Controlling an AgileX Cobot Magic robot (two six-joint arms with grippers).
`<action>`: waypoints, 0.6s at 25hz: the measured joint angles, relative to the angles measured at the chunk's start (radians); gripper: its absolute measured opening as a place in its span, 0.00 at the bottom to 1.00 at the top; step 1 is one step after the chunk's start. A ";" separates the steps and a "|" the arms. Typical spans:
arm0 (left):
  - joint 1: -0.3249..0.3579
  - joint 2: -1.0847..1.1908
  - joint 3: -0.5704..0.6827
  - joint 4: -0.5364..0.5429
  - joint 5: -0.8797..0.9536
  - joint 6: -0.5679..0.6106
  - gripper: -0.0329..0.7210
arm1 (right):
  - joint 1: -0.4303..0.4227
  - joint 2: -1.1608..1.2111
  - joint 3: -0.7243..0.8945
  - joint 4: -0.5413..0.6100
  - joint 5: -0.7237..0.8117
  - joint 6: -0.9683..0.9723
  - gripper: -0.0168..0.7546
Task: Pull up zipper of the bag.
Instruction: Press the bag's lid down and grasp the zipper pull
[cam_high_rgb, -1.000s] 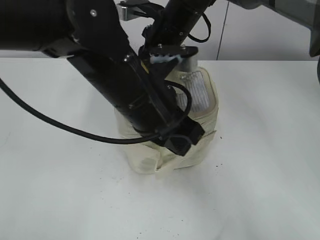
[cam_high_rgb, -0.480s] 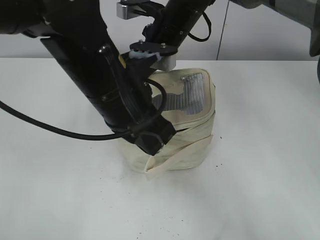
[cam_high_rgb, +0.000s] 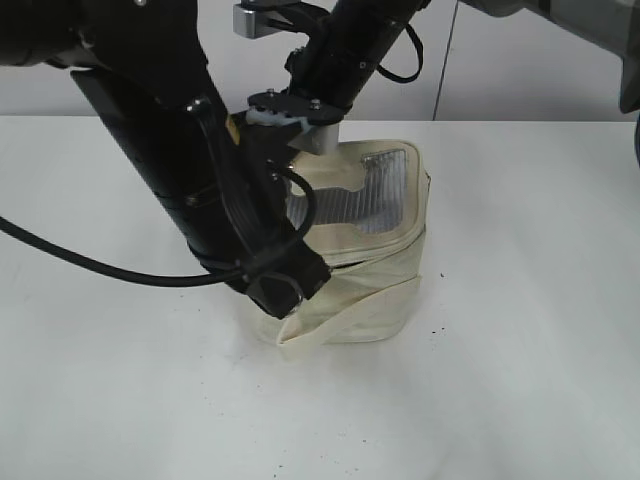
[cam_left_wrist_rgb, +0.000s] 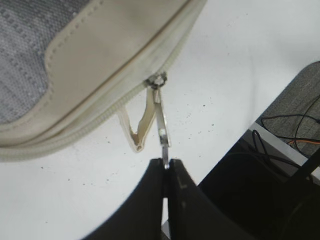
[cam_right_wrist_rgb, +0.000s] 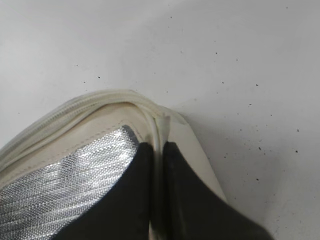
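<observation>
The cream bag (cam_high_rgb: 385, 285) stands in the middle of the white table, lid up, with its grey ribbed window (cam_high_rgb: 385, 195) showing. My left gripper (cam_high_rgb: 280, 292) is at the bag's front left corner. In the left wrist view it (cam_left_wrist_rgb: 165, 163) is shut on the ringed end of a silver pull (cam_left_wrist_rgb: 161, 120), whose slider sits on the zipper track (cam_left_wrist_rgb: 102, 116) at the lid rim. My right gripper (cam_high_rgb: 300, 122) is at the bag's back left. In the right wrist view it (cam_right_wrist_rgb: 159, 150) is shut on the bag's rim (cam_right_wrist_rgb: 100, 102). The second pull is hidden.
The white table (cam_high_rgb: 530, 380) lies all round the bag. A cream strap (cam_high_rgb: 340, 322) hangs across the bag's front. Past the table edge in the left wrist view are dark equipment and cables (cam_left_wrist_rgb: 285, 145). The left arm's black cable (cam_high_rgb: 90, 265) loops over the table at left.
My left gripper has moved left along the bag's front with the pull in it. More of the lid's window now shows. The right gripper has kept its hold at the back.
</observation>
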 joint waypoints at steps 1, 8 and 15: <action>0.000 -0.002 0.000 0.003 0.000 -0.001 0.04 | 0.000 0.000 0.000 0.000 0.000 0.000 0.04; 0.000 -0.031 0.000 0.052 0.002 -0.026 0.04 | 0.000 0.000 -0.001 -0.003 0.000 0.000 0.04; 0.000 -0.031 0.000 0.044 -0.013 -0.027 0.05 | 0.000 0.000 -0.001 -0.007 0.000 0.043 0.05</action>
